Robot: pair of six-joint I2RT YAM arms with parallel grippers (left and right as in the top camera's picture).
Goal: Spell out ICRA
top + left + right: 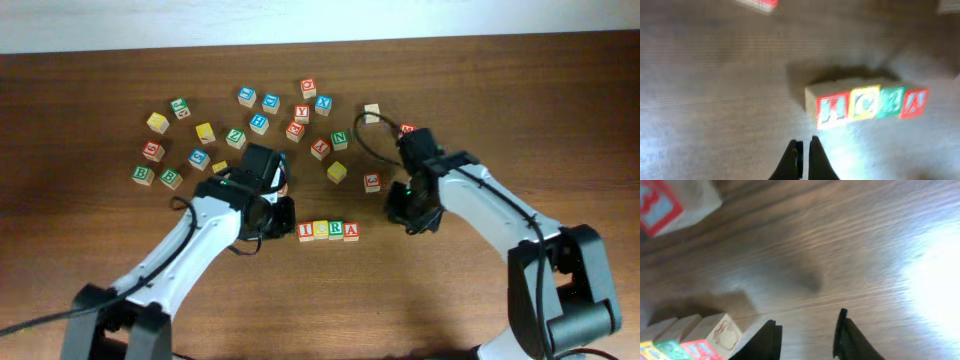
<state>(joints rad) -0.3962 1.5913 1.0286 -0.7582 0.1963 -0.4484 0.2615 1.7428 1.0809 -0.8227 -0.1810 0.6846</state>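
Four cubes stand side by side in a row at the table's middle: red I, yellow C, green R, red A. The left wrist view shows the same row just ahead of the fingers: I, C, R, A. My left gripper is shut and empty, just left of the row. Right of the A cube, my right gripper stands open over bare wood with nothing between its fingers.
Several loose letter cubes lie scattered across the back of the table, such as a blue one and a yellow one. A red-faced cube sits close behind the right gripper.
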